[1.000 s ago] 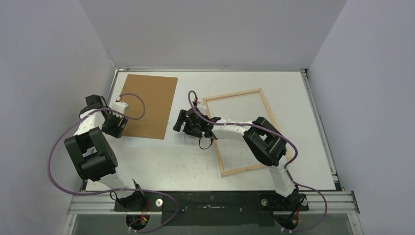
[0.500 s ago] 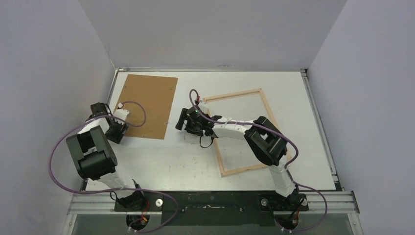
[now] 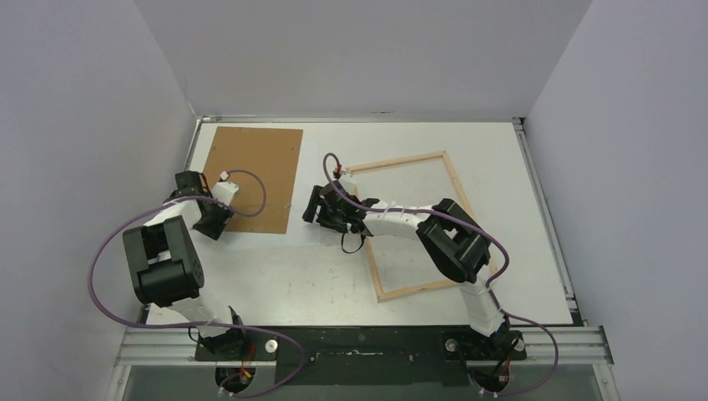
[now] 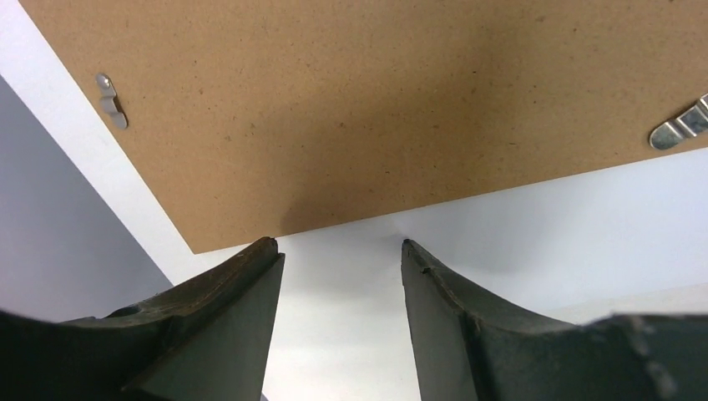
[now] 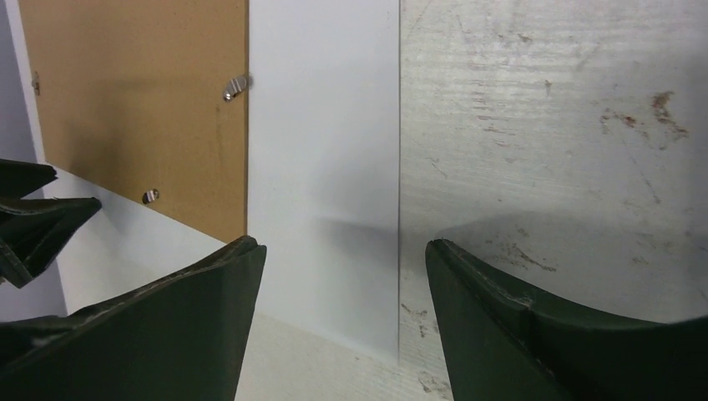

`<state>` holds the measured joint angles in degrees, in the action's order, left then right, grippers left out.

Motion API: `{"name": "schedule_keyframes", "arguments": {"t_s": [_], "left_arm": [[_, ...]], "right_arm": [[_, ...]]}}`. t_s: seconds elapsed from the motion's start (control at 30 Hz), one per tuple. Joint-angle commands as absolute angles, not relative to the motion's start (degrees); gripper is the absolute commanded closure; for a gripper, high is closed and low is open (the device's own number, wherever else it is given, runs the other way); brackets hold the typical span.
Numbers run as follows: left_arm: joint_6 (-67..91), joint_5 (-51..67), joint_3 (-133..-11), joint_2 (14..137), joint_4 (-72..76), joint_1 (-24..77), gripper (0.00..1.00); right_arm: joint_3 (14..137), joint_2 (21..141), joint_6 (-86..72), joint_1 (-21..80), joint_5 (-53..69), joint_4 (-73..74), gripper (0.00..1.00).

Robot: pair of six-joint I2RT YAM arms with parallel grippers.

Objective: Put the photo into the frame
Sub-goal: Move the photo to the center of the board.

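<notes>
Holding its fingers wide apart, the right tool (image 5: 341,246) is facing the photo (image 5: 326,150), which is lying white side up on the table (image 5: 543,109) just ahead of its tips, outside the frame (image 3: 396,161) behind that tool. The left tool (image 4: 336,251), also wide and gripping nothing, is pointing at the fibreboard backing panel (image 4: 376,109), whose edge is lying just beyond its tips.
</notes>
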<state>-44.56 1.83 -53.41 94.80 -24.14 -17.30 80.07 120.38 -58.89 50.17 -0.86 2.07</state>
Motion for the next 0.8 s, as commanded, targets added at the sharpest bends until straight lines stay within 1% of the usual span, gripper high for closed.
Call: {"name": "schedule_keyframes", "arguments": {"t_s": [0.0, 0.03, 0.07, 0.1, 0.13, 0.17, 0.2, 0.33, 0.37, 0.4, 0.43, 0.5, 0.53, 0.57, 0.6, 0.77], "left_arm": [[-41.79, 6.02, -53.53, 96.17, -28.57, -16.61, 0.48], [-41.68, 6.13, -53.56, 96.35, -28.92, -16.61, 0.50], [-41.54, 6.29, -53.56, 96.55, -28.99, -16.61, 0.55], [-41.39, 6.51, -53.45, 96.82, -29.06, -16.61, 0.62], [-41.51, 6.66, -53.55, 97.11, -29.45, -16.53, 0.74], [-41.66, 6.78, -53.73, 97.59, -29.98, -16.40, 0.86], [-41.73, 6.59, -53.91, 98.07, -30.50, -16.31, 1.00], [-42.21, 5.59, -53.54, 98.39, -30.28, -16.35, 1.00], [-42.41, 5.36, -53.30, 98.17, -29.94, -16.34, 1.00], [-42.40, 5.21, -53.22, 97.98, -29.70, -16.38, 1.00], [-42.45, 5.18, -53.20, 97.84, -29.59, -16.54, 1.00], [-42.33, 5.20, -53.23, 97.65, -29.55, -16.50, 1.00], [-42.28, 5.21, -53.13, 97.69, -29.47, -16.52, 1.00], [-42.33, 5.11, -52.91, 97.85, -29.28, -16.48, 1.00], [-42.32, 4.84, -52.79, 98.01, -28.96, -16.40, 1.00], [-42.67, 4.24, -52.68, 98.80, -28.65, -16.28, 1.00]], "right_arm": [[77.44, 114.20, -53.12, 49.55, -5.64, 4.03, 0.33], [77.61, 113.66, -51.93, 49.49, -5.70, 4.31, 0.46], [77.99, 113.56, -51.46, 49.48, -5.60, 5.01, 0.75], [78.68, 113.82, -51.41, 49.53, -5.23, 5.84, 0.92], [78.70, 114.08, -51.42, 49.56, -4.86, 6.07, 0.94], [78.10, 114.04, -51.56, 49.65, -4.57, 5.66, 0.95], [77.20, 113.77, -51.83, 49.66, -4.26, 4.65, 0.95], [75.54, 112.94, -51.68, 49.74, -3.82, 2.63, 0.95], [75.84, 113.13, -51.46, 49.74, -3.81, 3.06, 0.93], [75.98, 113.31, -51.30, 49.82, -3.86, 3.43, 0.82], [76.04, 113.56, -51.20, 50.02, -3.82, 3.58, 0.62], [76.29, 114.43, -51.51, 50.38, -3.78, 3.75, 0.36], [76.43, 114.88, -51.70, 50.55, -3.64, 3.59, 0.29], [76.70, 115.32, -51.99, 50.82, -3.39, 3.60, 0.24], [76.87, 115.79, -52.36, 50.97, -3.10, 3.59, 0.22], [77.68, 118.30, -54.93, 51.02, -0.52, 2.20, 0.21]]}}
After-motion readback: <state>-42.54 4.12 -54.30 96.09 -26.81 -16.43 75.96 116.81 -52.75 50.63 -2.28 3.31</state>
